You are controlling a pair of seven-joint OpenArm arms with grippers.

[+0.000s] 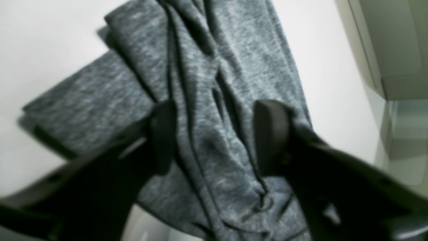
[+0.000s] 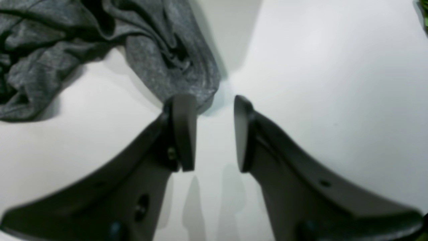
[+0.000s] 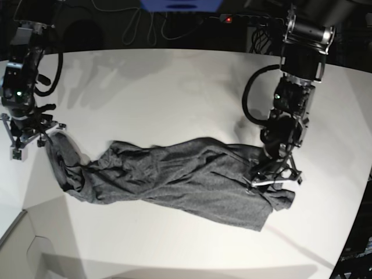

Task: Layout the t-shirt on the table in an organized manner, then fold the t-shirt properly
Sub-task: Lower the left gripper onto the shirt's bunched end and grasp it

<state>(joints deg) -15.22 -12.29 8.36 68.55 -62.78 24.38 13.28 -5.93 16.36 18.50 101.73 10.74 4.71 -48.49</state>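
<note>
The dark heather-grey t-shirt lies stretched and wrinkled across the white table, running from the left edge to the right. My left gripper hovers over the shirt's right end. In the left wrist view that gripper is open, its fingers straddling creased folds of the t-shirt. My right gripper sits at the shirt's left end. It is open, with bare table in the gap. A bunched corner of the t-shirt lies below, just past its left finger's tip.
A grey-green box-like surface lies beyond the table's edge in the left wrist view. Dark cables and a blue object line the back. The table's curved edge drops to the floor at the lower left.
</note>
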